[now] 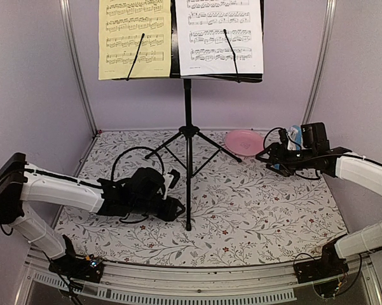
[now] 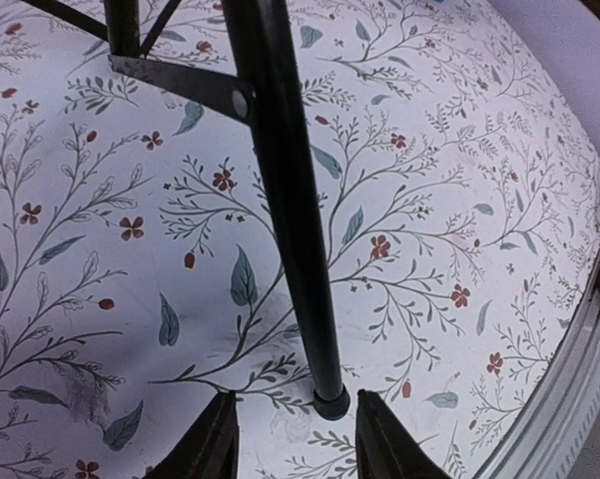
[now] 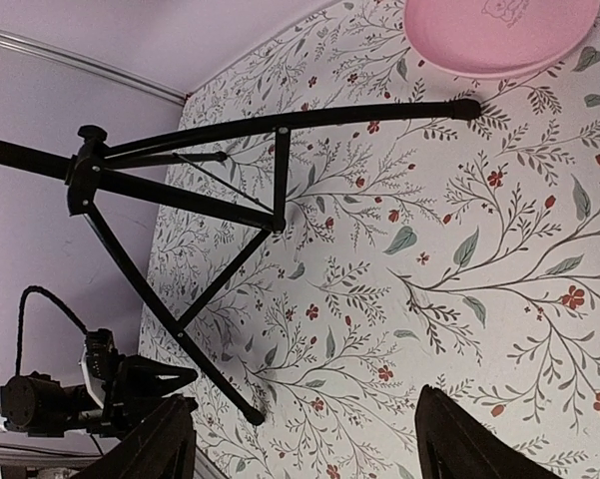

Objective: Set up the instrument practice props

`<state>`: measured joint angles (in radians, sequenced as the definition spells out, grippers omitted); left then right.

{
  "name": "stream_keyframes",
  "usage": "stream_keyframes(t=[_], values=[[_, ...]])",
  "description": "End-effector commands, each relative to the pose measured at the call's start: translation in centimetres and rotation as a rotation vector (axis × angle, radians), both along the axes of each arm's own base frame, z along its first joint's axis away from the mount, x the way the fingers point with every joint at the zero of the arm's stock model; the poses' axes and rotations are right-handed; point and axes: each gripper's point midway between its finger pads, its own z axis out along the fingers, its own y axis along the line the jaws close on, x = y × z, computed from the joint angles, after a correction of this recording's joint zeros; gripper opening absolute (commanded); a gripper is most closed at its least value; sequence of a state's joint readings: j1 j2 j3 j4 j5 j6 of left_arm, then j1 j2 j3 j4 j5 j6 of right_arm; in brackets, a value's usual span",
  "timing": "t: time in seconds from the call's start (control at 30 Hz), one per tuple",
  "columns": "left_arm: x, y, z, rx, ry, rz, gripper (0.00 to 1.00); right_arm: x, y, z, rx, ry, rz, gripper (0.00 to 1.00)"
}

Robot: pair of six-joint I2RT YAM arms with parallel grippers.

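Near the front of the flowery surface (image 1: 260, 216), the left pincer (image 2: 295, 419) is open, and the front foot (image 2: 330, 402) of the black music stand (image 1: 188, 127) sits just beyond its tips. Farther back on the right, the right pincer (image 3: 304, 404) is open wide and holds nothing, near the pink plate (image 1: 243, 141) and a blue object (image 1: 295, 136) half hidden behind the arm. High at the back, the yellow sheet (image 1: 133, 38) and white sheet (image 1: 219, 35) rest side by side on the stand.
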<state>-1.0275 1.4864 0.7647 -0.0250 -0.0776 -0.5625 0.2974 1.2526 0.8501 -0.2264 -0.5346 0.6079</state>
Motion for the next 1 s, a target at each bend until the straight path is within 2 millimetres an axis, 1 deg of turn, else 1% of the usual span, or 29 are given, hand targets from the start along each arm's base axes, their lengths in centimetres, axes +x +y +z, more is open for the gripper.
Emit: stream_keyframes(t=[0.0,0.17,0.33,0.4,0.5,0.7,0.77,0.97], values=[[0.1,-1.9,-0.4,-0.055,0.017,-0.02,0.41,0.5,1.1,-0.3,0.012,-0.035,0.04,0.77],[0.7,-3.0,-1.4,-0.058,0.015,-0.03,0.33,1.6,1.7,-0.6,0.013,-0.038,0.05,0.72],[1.2,-4.5,-2.4,-0.057,0.027,-0.049,0.3,3.0,2.7,-1.1,0.002,-0.034,0.076,0.67],[1.4,-4.7,-2.8,-0.053,0.032,-0.045,0.3,3.4,3.1,-1.2,0.0,-0.033,0.085,0.66],[2.0,-4.5,-3.6,-0.046,0.042,-0.019,0.25,3.7,3.4,-1.2,0.0,-0.035,0.089,0.64],[3.8,-3.3,-4.1,-0.024,0.039,0.054,0.05,4.1,3.6,-0.9,0.001,-0.043,0.089,0.63],[4.4,-3.2,-4.3,-0.016,0.045,0.065,0.0,4.3,3.6,-0.7,-0.001,-0.048,0.086,0.62],[6.1,-3.5,-4.8,-0.012,0.062,0.094,0.0,4.5,3.4,-0.6,-0.016,-0.056,0.075,0.62]])
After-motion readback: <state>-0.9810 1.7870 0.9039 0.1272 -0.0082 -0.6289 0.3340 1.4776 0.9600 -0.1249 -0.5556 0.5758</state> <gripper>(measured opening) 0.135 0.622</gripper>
